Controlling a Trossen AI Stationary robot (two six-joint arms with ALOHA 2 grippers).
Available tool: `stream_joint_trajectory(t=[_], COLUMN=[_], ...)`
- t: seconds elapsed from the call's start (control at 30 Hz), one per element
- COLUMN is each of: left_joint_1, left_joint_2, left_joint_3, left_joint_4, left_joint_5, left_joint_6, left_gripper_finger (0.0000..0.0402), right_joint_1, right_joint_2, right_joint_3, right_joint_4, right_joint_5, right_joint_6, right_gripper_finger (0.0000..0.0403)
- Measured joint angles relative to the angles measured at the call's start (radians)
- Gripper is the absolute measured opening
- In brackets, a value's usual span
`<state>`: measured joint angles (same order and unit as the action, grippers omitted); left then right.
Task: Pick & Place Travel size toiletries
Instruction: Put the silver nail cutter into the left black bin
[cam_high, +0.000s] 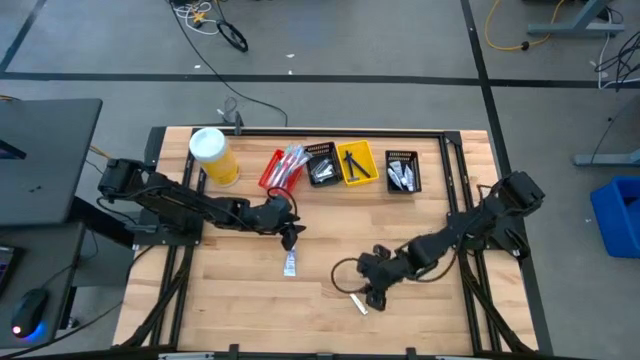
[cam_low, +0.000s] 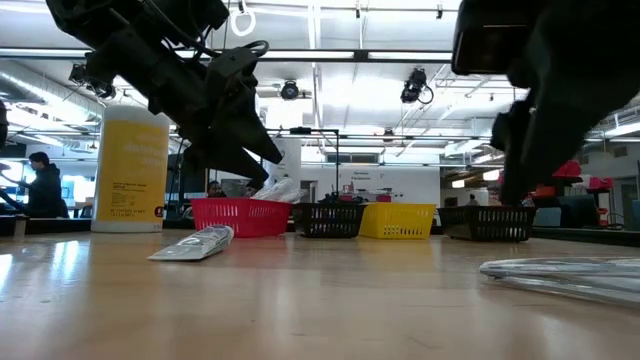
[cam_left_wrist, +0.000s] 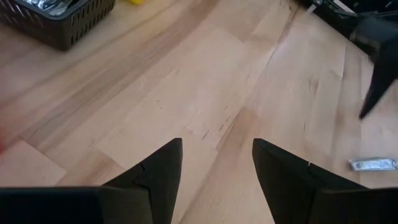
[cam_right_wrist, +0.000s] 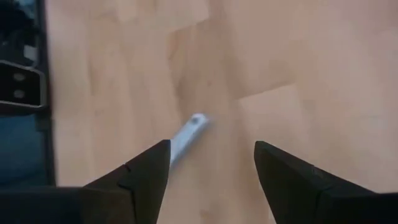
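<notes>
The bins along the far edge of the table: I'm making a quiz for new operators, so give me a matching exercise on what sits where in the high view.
Things:
1. red bin
2. yellow bin
3. yellow canister
4. small tube

Places or states:
A. lying loose on the bare wood near the left tool
B. standing upright, left of all the bins
C. holding toothbrushes that stick out of it
D. between two black bins

Pairs: 1-C, 2-D, 3-B, 4-A
</notes>
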<state>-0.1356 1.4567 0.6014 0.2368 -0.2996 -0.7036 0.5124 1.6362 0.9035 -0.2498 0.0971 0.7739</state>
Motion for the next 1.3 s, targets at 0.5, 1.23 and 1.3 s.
stream_joint_trajectory(t=[0.5, 1.23, 1.3], left_joint_1=[-0.009, -0.009, -0.009], left_joint_2=[0.000, 0.000, 0.000], left_joint_3=[0.000, 0.000, 0.000], left_joint_4=[0.001, 0.000, 0.000], left_joint_5=[0.000, 0.000, 0.000], left_joint_6=[-0.013, 0.009, 0.009], left_gripper_finger=[0.0206, 0.0206, 0.0206], right_joint_1=[0.075, 0.142, 0.131], right_joint_2=[0.224, 0.234, 0.229], right_joint_3=[0.081, 0.076, 0.076], right_joint_4=[0.041, 0.026, 0.023], right_joint_5=[0.012, 0.156, 0.142], right_joint_6=[0.113, -0.088, -0.070], right_gripper_finger=[0.0227, 0.0074, 0.0057])
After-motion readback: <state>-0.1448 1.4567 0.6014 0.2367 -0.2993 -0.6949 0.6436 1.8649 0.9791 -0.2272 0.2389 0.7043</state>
